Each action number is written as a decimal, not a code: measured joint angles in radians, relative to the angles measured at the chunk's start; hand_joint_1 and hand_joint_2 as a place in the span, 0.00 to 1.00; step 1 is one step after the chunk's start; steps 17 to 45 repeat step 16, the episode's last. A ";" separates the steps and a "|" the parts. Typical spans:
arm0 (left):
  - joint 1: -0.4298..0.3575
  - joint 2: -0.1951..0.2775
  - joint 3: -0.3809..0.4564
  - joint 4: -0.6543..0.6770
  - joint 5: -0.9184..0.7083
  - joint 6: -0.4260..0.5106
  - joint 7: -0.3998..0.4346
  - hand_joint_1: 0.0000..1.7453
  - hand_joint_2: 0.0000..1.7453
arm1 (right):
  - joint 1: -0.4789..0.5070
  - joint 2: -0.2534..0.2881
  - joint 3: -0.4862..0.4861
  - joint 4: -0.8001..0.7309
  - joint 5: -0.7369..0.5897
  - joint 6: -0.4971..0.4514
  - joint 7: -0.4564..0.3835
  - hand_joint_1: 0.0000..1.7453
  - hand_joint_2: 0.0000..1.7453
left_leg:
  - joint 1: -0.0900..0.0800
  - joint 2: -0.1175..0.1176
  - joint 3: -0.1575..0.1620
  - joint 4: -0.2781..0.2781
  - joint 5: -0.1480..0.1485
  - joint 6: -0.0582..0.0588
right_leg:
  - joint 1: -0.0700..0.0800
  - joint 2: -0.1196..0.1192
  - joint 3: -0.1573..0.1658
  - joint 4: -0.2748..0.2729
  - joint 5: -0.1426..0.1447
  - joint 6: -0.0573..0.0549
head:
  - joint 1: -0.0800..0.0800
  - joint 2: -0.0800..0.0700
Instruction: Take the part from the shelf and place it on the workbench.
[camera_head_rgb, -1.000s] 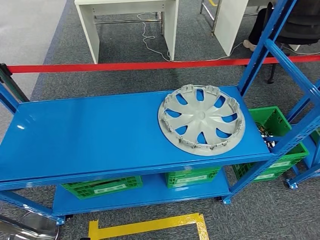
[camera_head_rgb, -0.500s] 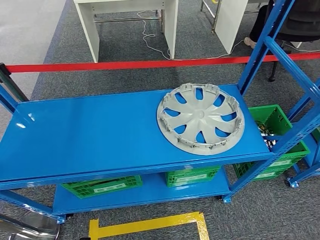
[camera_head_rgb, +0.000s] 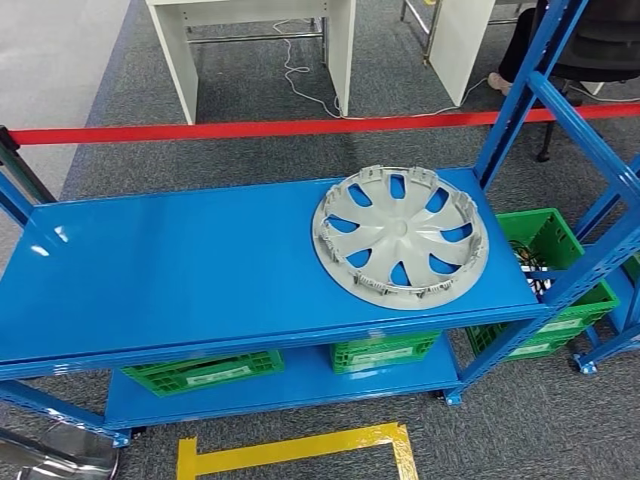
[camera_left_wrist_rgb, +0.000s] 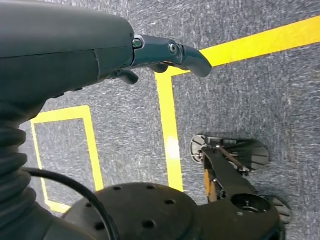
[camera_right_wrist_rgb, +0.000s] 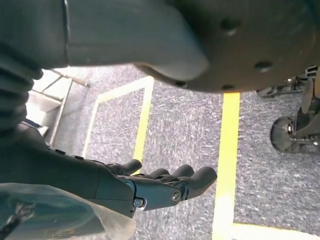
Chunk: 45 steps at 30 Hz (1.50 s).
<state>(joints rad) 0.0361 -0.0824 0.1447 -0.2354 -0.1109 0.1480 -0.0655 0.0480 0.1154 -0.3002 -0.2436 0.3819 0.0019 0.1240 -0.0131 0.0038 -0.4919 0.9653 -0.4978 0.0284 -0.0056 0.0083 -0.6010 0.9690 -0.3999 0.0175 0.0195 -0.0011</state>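
A grey wheel cover (camera_head_rgb: 401, 238) lies flat, rim up, on the right part of the blue shelf (camera_head_rgb: 173, 270) in the head view. Both arms hang down by my body. In the left wrist view my left hand (camera_left_wrist_rgb: 151, 55) hangs over grey carpet with its fingers loosely out and nothing in it. In the right wrist view my right hand (camera_right_wrist_rgb: 158, 185) also hangs over the carpet, fingers lightly bent and apart, holding nothing.
Green crates (camera_head_rgb: 204, 372) sit on the lower shelf, another green crate (camera_head_rgb: 562, 285) stands at the right. Blue uprights (camera_head_rgb: 521, 95) frame the shelf's right end. A red barrier tape (camera_head_rgb: 249, 130) runs behind. Yellow floor tape (camera_head_rgb: 294, 450) marks the carpet in front.
The head view has shifted very slightly, so the wheel cover sits a little further left in the picture. Nothing on the shelf has moved.
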 joint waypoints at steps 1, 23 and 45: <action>0.007 0.005 -0.007 -0.008 0.007 -0.010 0.004 0.00 1.00 | 0.007 -0.006 0.018 -0.008 -0.026 0.000 -0.008 0.00 1.00 | 0.000 0.000 0.000 0.000 0.000 0.000 | 0.000 0.000 0.000 0.000 0.000 0.000 | 0.000 0.000; 0.088 0.064 -0.108 -0.114 0.108 -0.139 0.060 0.00 0.00 | 0.080 -0.092 0.239 -0.117 -0.367 -0.002 -0.117 0.00 0.00 | 0.000 0.000 -0.001 0.000 0.000 0.000 | 0.000 0.000 -0.002 0.000 0.000 0.000 | 0.000 0.000; 0.088 0.064 -0.108 -0.114 0.108 -0.139 0.060 0.00 0.00 | 0.080 -0.092 0.239 -0.117 -0.367 -0.002 -0.117 0.00 0.00 | 0.000 0.000 -0.001 0.000 0.000 0.000 | 0.000 0.000 -0.002 0.000 0.000 0.000 | 0.000 0.000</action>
